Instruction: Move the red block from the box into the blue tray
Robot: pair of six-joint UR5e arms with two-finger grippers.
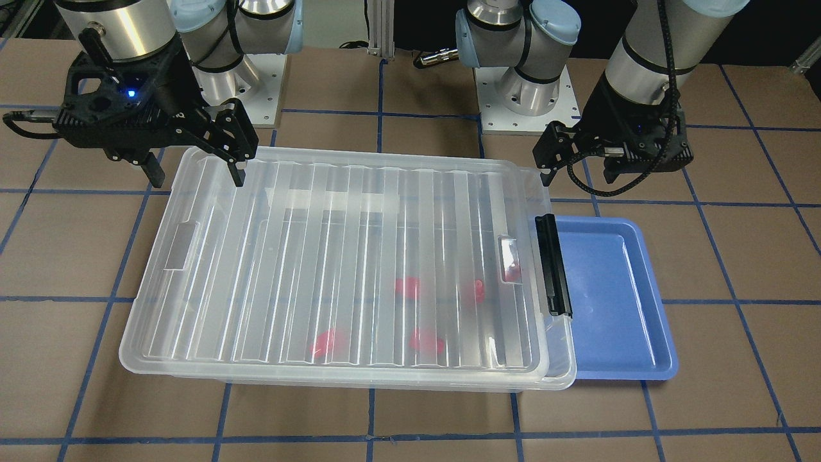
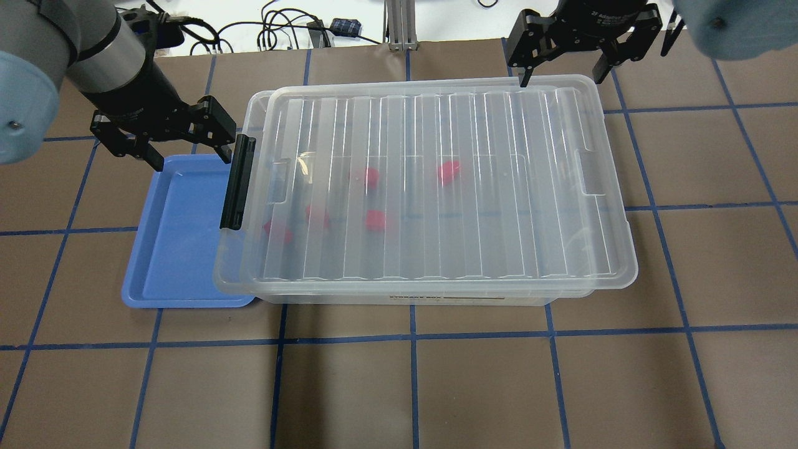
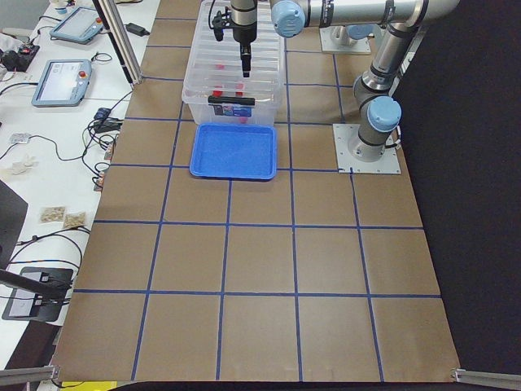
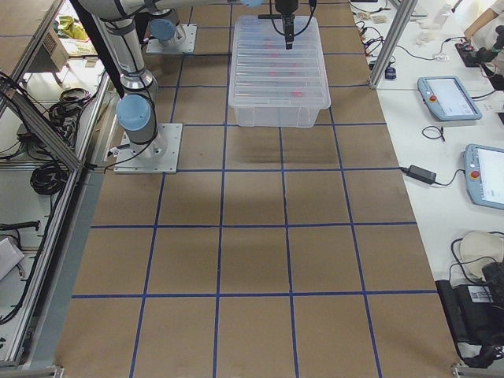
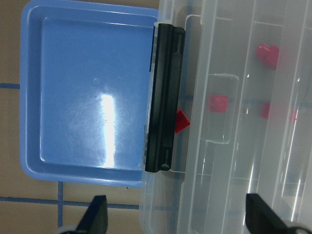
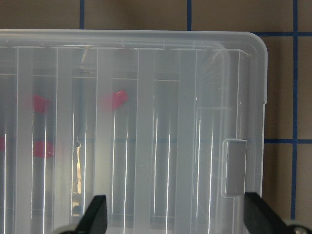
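The box (image 2: 436, 187) is a clear bin with its ribbed lid on and a black latch bar (image 2: 238, 182) at its left end. Several red blocks (image 2: 368, 178) show blurred through the lid; I cannot tell which is the knob-topped red block. The blue tray (image 2: 181, 249) lies empty against the latch end, partly under the box's rim. My left gripper (image 2: 187, 134) is open and empty, above the tray's far edge beside the latch. My right gripper (image 2: 561, 72) is open and empty, above the lid's right half.
The brown table (image 2: 436, 386) has blue tape grid lines. The arm bases (image 1: 513, 96) stand behind the box. Cables and devices lie past the table's far edge (image 2: 280, 37).
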